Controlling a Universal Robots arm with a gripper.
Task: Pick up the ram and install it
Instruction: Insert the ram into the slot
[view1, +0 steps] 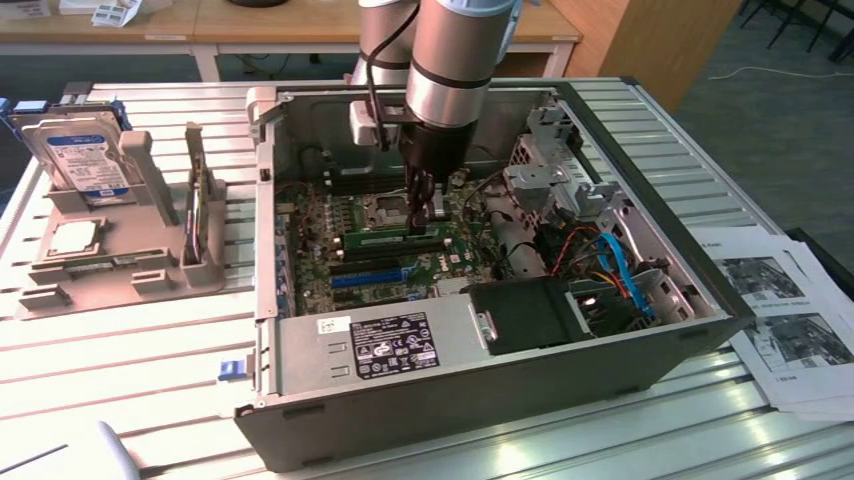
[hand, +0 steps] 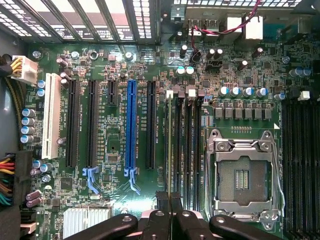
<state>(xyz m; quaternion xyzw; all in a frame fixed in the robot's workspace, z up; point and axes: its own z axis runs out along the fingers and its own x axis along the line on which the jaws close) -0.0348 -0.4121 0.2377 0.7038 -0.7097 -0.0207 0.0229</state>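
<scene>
Pinching the ram (hand: 170, 145) edge-on, the gripper (hand: 170, 197) is holding its fingers nearly together. Ram is standing on the motherboard (hand: 112, 180), near the CPU socket (hand: 242, 177).

No text legible anywhere.
Power supply label (view1: 391, 343), near side of case: black and white, small print and symbol marks, unreadable.
Hard drive sticker (view1: 83, 160), in stand at exterior view's left: blue and white, print too small.
Printed sheets (view1: 787, 330), on table at exterior view's right: pictures with caption lines, unreadable.
Motherboard (hand: 112, 130): white silkscreen lettering alongside blue expansion slot (hand: 131, 125) and black slots, characters not resolvable.
</scene>
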